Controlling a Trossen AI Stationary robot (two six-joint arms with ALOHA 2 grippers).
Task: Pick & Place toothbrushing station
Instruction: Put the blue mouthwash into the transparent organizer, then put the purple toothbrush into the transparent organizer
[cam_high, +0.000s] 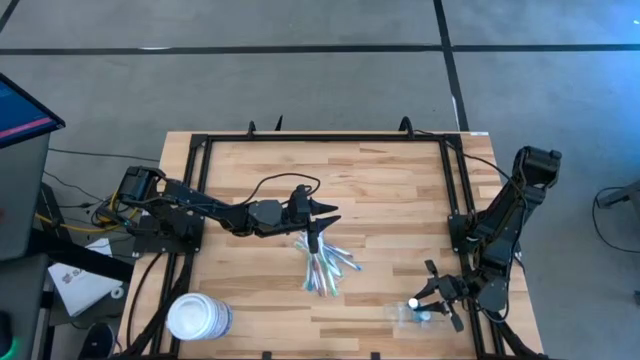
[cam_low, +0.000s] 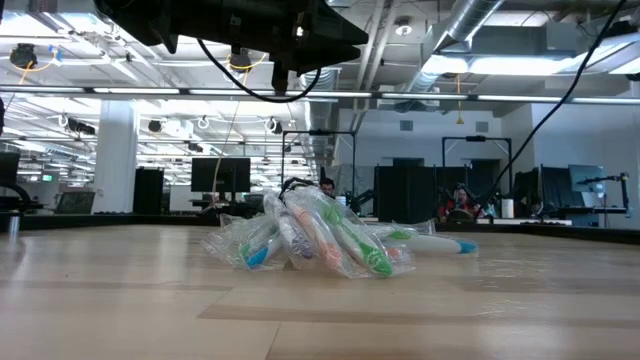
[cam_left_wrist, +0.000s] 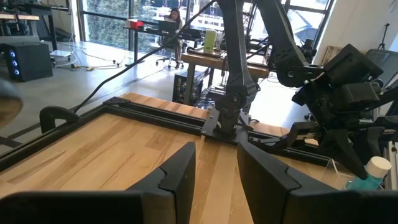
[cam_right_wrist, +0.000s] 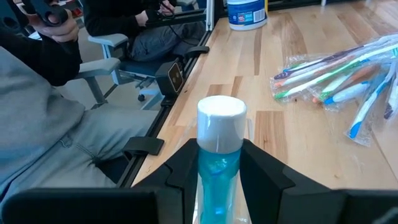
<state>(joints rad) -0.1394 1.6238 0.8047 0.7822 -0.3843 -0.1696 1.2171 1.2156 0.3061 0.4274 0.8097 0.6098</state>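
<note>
Lying flat, toothbrushing station (cam_high: 408, 314) points toward right gripper (cam_high: 437, 303).

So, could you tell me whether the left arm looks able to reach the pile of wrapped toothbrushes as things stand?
Probably yes: the left claw hangs open right above the toothbrush pile, and nothing shows between them.

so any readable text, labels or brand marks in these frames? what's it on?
None legible.
White tub: blue label, print too blurred to read.
Toothbrush packs: no readable print.
White-capped blue bottle between the right gripper fingers: no label visible.
</note>
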